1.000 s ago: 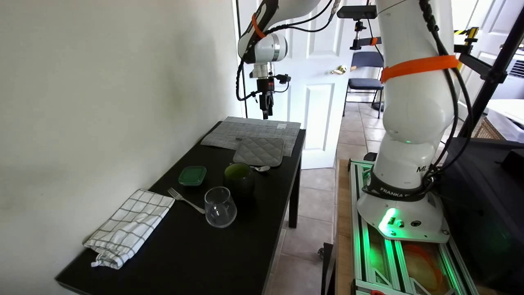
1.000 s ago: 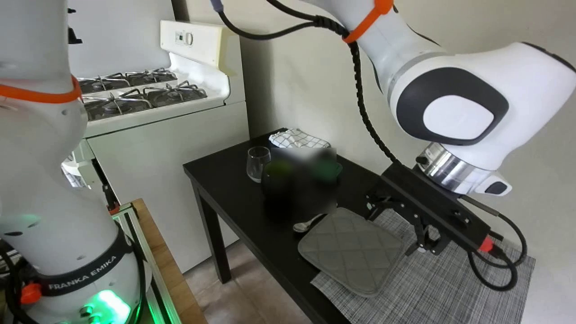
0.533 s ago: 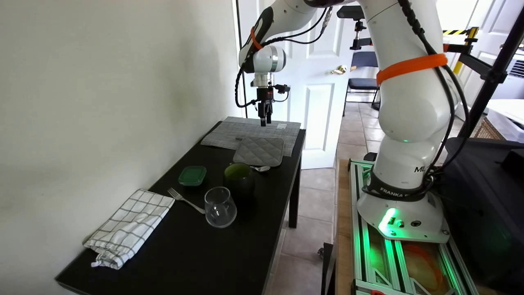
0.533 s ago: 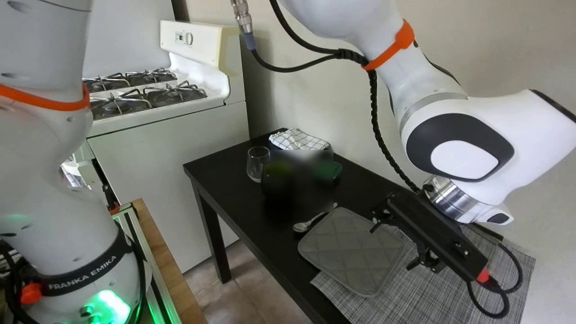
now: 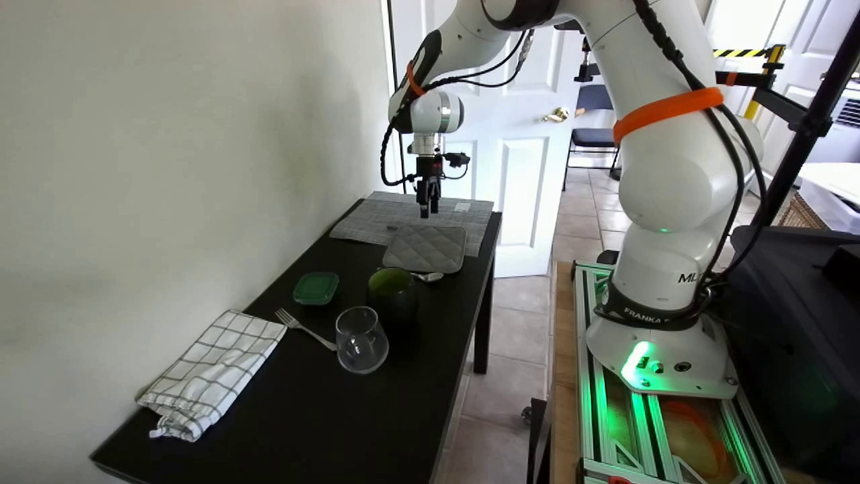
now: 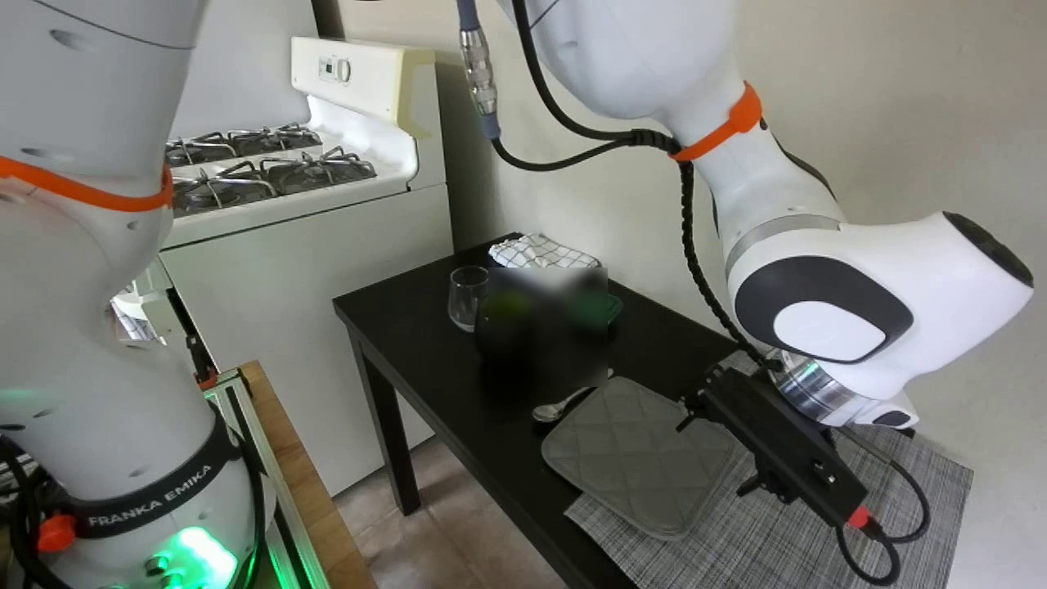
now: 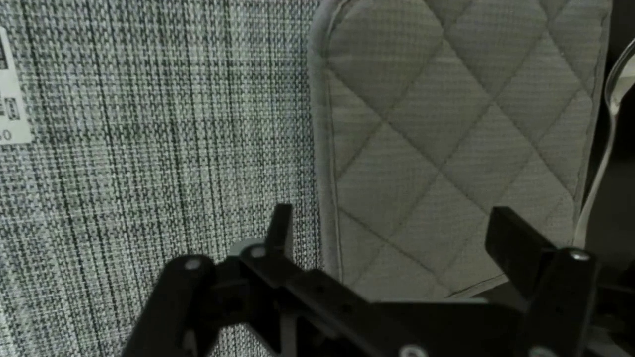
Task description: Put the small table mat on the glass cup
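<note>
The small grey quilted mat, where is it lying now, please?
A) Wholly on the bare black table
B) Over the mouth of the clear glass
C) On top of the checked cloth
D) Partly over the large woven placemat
D: in both exterior views the small quilted mat covers part of the edge of the large woven placemat, while the clear glass stands apart, uncovered.

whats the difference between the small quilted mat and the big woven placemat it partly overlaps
The small quilted mat has diamond stitching; the woven placemat has a streaky weave without quilting. The small quilted mat's visible corners are rounded, while the woven placemat's are pointed. The woven placemat is clearly larger than the small quilted mat. The woven placemat carries a white label; none shows on the small quilted mat. Both are grey.
</note>
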Controlling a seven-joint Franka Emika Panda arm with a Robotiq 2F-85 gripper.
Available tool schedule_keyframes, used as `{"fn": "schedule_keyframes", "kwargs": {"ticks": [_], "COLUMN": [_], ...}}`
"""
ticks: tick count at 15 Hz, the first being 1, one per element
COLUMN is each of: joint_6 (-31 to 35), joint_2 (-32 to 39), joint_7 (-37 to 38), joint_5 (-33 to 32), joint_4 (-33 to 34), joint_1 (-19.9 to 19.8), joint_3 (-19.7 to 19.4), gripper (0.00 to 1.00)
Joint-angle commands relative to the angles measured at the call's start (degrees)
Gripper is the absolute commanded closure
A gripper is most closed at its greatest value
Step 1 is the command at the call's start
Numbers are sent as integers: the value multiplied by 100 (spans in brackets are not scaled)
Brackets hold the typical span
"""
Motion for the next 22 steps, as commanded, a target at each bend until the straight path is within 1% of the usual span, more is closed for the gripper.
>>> {"fn": "schedule_keyframes", "kwargs": {"ticks": [1,3,4,5,8,10,11,13,14,15,16,20,21,22], "joint_6": [89,78,80,80,73,68,63,37,28,8,1,-5,-22,-33], "joint_2": [326,431,465,498,540,550,547,517,503,497,490,463,454,457], "joint_7": [-18,-11,-9,-6,13,30,40,82,99,116,132,259,274,286], "joint_5": [90,89,85,83,69,59,56,44,46,46,45,46,51,54], "joint_4": [190,243,261,281,336,384,399,427,445,469,490,543,553,565], "joint_1": [-117,-138,-144,-151,-188,-211,-223,-246,-262,-277,-292,-313,-317,-319], "joint_3": [155,185,192,201,217,213,211,197,195,197,198,206,215,226], "gripper": [0,0,16,26,51,65,74,88,96,99,100,100,84,73]}}
